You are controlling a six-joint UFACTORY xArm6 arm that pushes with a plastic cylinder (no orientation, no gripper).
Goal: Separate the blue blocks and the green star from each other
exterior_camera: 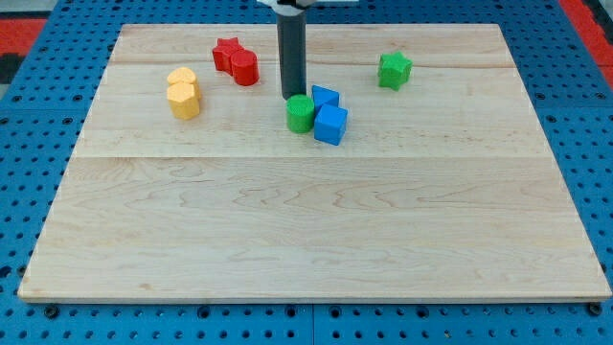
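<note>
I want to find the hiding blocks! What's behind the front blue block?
Behind the front blue cube sits another blue block, its lower part covered. My tip stands beside it, behind the green cylinder.

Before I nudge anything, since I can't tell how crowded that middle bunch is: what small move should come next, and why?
Probably push toward the view's right. My tip sits just behind the green round block, which touches two blue blocks. The green star already stands apart, so splitting the blues is what remains.
</note>
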